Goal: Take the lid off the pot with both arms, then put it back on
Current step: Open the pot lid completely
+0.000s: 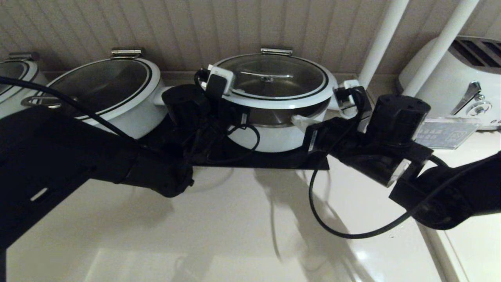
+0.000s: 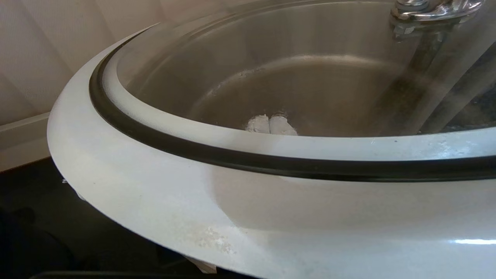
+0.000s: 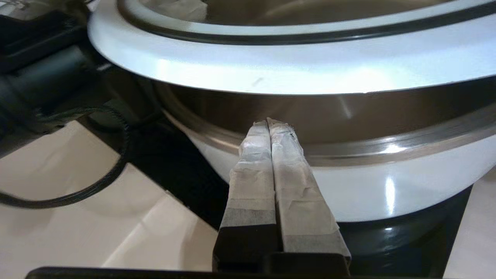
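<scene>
While the lid (image 1: pixel 274 80) is sitting raised above the pot (image 1: pixel 274 135) near the counter's (image 1: pixel 235 219) back edge, we are wedging the right gripper (image 3: pixel 271 123), fingers pressed together, into the gap under its rim. The left wrist view is showing the left gripper (image 2: pixel 271 124), tips together, beneath the glass.

The lid (image 1: pixel 274 80) sits raised above the pot (image 1: pixel 270 135), both arms beneath.
</scene>
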